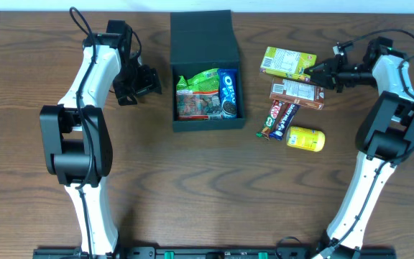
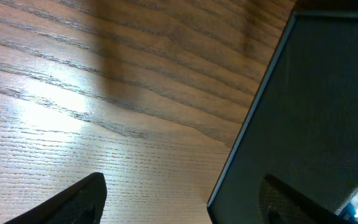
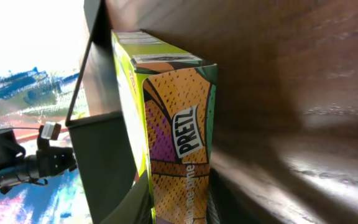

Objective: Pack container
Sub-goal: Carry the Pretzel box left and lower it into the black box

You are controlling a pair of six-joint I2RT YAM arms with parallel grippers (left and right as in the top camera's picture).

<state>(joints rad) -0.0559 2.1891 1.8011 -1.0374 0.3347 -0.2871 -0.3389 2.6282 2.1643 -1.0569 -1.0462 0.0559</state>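
Note:
The black container (image 1: 173, 93) stands at the table's middle back with its flap lid (image 1: 203, 36) folded open behind it. Inside it lie a green snack packet (image 1: 198, 90) and a blue Oreo packet (image 1: 228, 92). My left gripper (image 1: 146, 83) is open and empty just left of the container. In the left wrist view its jaws (image 2: 185, 202) hang beside the container's left wall (image 2: 309, 112). My right gripper (image 1: 316, 72) is at the right end of a yellow-green Pretz box (image 1: 287, 62). In the right wrist view its fingers (image 3: 166, 211) press both faces of the Pretz box (image 3: 179, 137).
A brown snack box (image 1: 297, 93) lies just in front of the Pretz box. Two snack bars (image 1: 277, 117) and a yellow packet (image 1: 305, 138) lie nearer the front, right of the container.

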